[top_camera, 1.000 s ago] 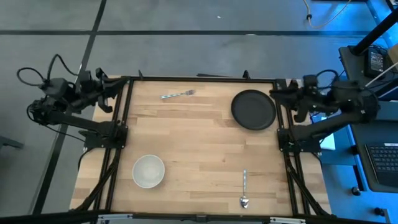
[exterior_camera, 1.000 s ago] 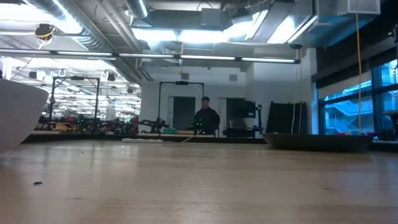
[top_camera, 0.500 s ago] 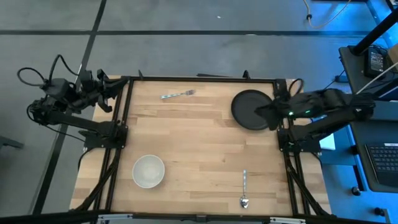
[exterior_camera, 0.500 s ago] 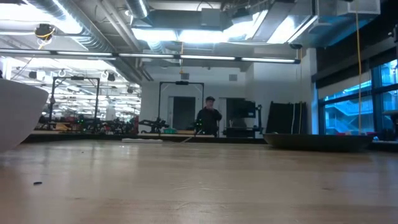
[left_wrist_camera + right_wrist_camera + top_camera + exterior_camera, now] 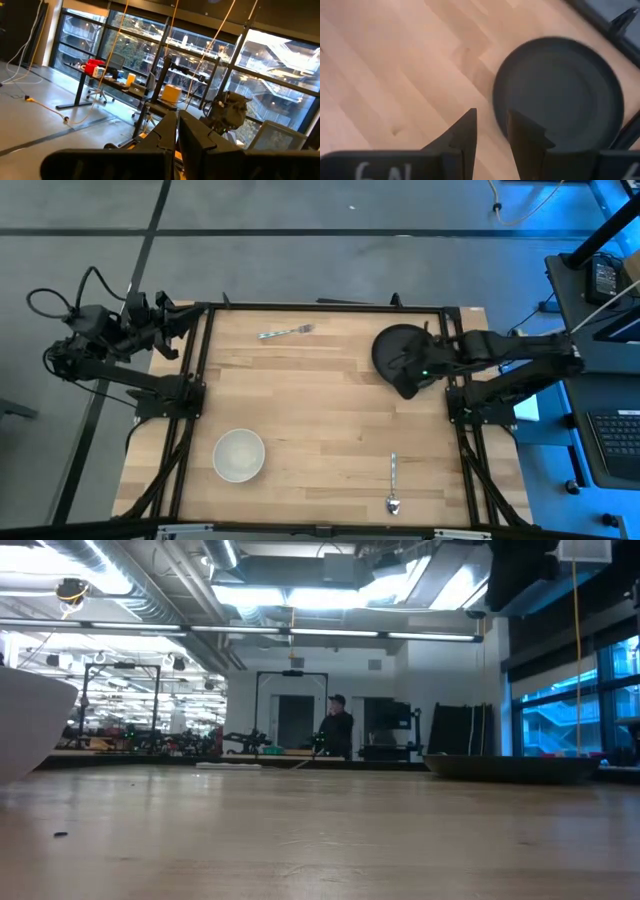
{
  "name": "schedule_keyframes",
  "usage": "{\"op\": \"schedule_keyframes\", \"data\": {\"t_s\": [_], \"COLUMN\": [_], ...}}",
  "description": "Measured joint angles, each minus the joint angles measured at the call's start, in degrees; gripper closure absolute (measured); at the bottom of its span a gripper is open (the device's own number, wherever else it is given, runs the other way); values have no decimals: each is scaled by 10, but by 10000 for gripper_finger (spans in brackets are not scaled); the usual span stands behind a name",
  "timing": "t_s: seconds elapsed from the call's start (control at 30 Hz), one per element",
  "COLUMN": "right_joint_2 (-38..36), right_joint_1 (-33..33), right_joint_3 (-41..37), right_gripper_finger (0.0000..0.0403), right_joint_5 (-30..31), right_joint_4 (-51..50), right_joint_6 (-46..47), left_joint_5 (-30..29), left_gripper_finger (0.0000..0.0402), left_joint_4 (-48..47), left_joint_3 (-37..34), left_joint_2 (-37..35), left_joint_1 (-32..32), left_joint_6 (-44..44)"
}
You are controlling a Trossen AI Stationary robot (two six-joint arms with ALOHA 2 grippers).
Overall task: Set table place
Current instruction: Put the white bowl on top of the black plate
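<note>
The black plate (image 5: 395, 345) lies flat near the table's far right corner and also shows in the right wrist view (image 5: 560, 95). My right gripper (image 5: 407, 376) hangs over the plate's near-left rim, fingers pointing down, open by a narrow gap (image 5: 491, 131) and touching nothing. The white bowl (image 5: 239, 455) stands near the left near corner. A silver fork (image 5: 287, 332) lies by the far edge. A silver spoon (image 5: 393, 485) lies near the near edge. My left gripper (image 5: 185, 320) waits beyond the far left corner, shut (image 5: 178, 135).
The table (image 5: 320, 410) shows bare wood between bowl, fork, plate and spoon. Black frame rails (image 5: 195, 370) run along both sides. In the low view the bowl (image 5: 30, 725) is at the left, the plate (image 5: 510, 767) at the right, and a person (image 5: 335, 725) stands far behind.
My right arm has swung from its resting place at the table's right edge toward the left, out over the black plate, and its wrist has tipped down. Plate, bowl, fork and spoon have stayed where they were.
</note>
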Motion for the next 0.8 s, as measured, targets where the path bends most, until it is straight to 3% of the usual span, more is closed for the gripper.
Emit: {"op": "schedule_keyframes", "data": {"t_s": [0.13,0.3,0.53,0.8], "right_joint_2": [31,65,122,215], "right_joint_1": [-18,-29,-57,-58], "right_joint_3": [0,0,0,0], "right_gripper_finger": [295,295,295,295], "right_joint_5": [-45,-97,-317,-475], "right_joint_4": [27,177,373,478], "right_joint_6": [-33,-95,-79,-60], "left_joint_5": [0,0,-7,-7], "left_gripper_finger": [390,390,390,390], "left_joint_4": [-4,-21,-33,-48], "left_joint_3": [1,0,0,0], "left_joint_2": [6,15,15,15], "left_joint_1": [0,0,0,0], "left_joint_6": [-13,-10,-10,-13]}}
